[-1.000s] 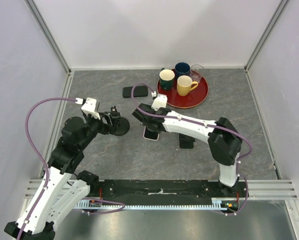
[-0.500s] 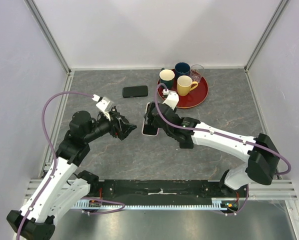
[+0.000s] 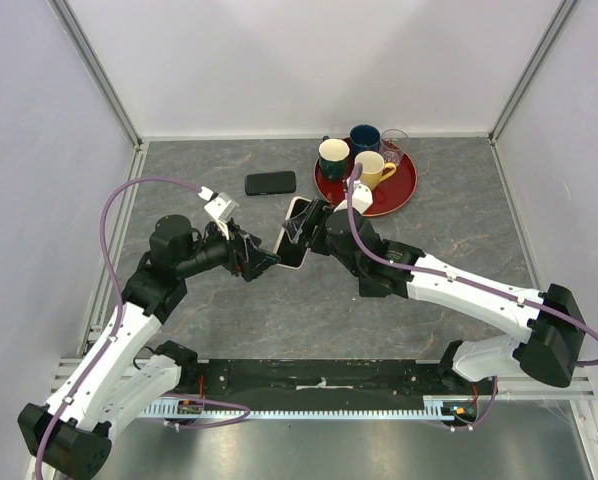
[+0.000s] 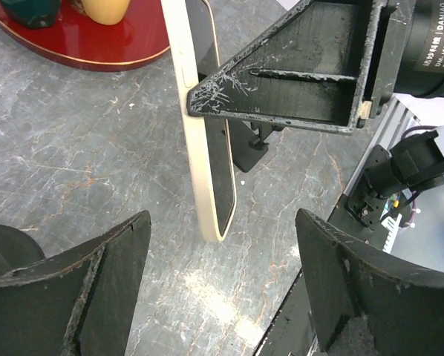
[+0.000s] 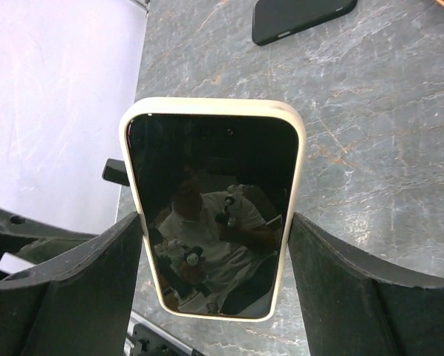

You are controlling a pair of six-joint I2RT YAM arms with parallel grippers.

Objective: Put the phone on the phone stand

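Clamping phone (image 5: 214, 200) across its width: right gripper (image 5: 214, 259), jaws wide; left gripper (image 4: 222, 226) spread, clear of phone.

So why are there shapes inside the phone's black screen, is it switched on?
Right wrist view: the phone looks off, and its glossy dark glass acts as a mirror for the robot gear above it. Left wrist view: it is nearly edge-on, so hardly any screen shows. Top view: the light is even, with only faint shadows, and the screen is too small to make out.
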